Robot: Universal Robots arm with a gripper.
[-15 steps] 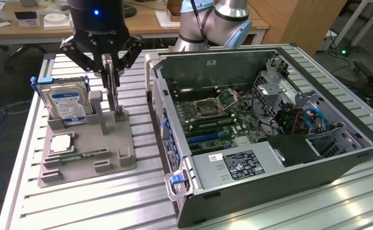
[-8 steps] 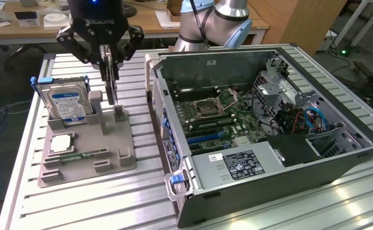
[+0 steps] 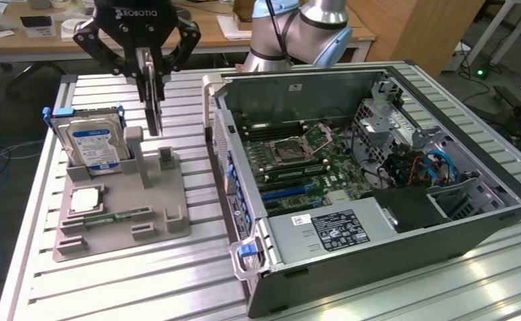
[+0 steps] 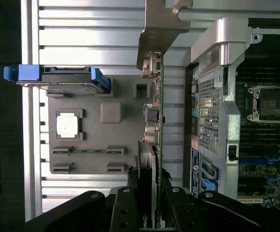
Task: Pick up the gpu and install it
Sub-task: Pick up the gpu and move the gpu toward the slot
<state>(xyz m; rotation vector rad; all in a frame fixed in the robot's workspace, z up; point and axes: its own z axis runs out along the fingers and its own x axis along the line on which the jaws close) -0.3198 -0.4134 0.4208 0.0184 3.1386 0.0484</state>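
Observation:
The gpu [image 3: 154, 100] is a thin dark card held on edge, hanging upright just above the back of the grey parts holder [image 3: 122, 200]. My gripper [image 3: 150, 67] is shut on its upper end. In the wrist view the gpu [image 4: 153, 101] runs edge-on away from my gripper [image 4: 147, 181], with its silvery bracket [image 4: 161, 24] at the far end. It lies between the holder [image 4: 96, 130] and the open computer case [image 4: 217, 96]. The motherboard [image 3: 305, 160] with blue slots [image 3: 287, 190] lies exposed inside the case.
On the holder stand a blue-labelled hard drive [image 3: 95, 147], a processor chip [image 3: 83, 199] and a green memory stick [image 3: 118, 217]. The case's metal wall [image 3: 220, 134] rises close to the exterior view's right of the card. The ribbed aluminium table [image 3: 135, 281] surrounds everything.

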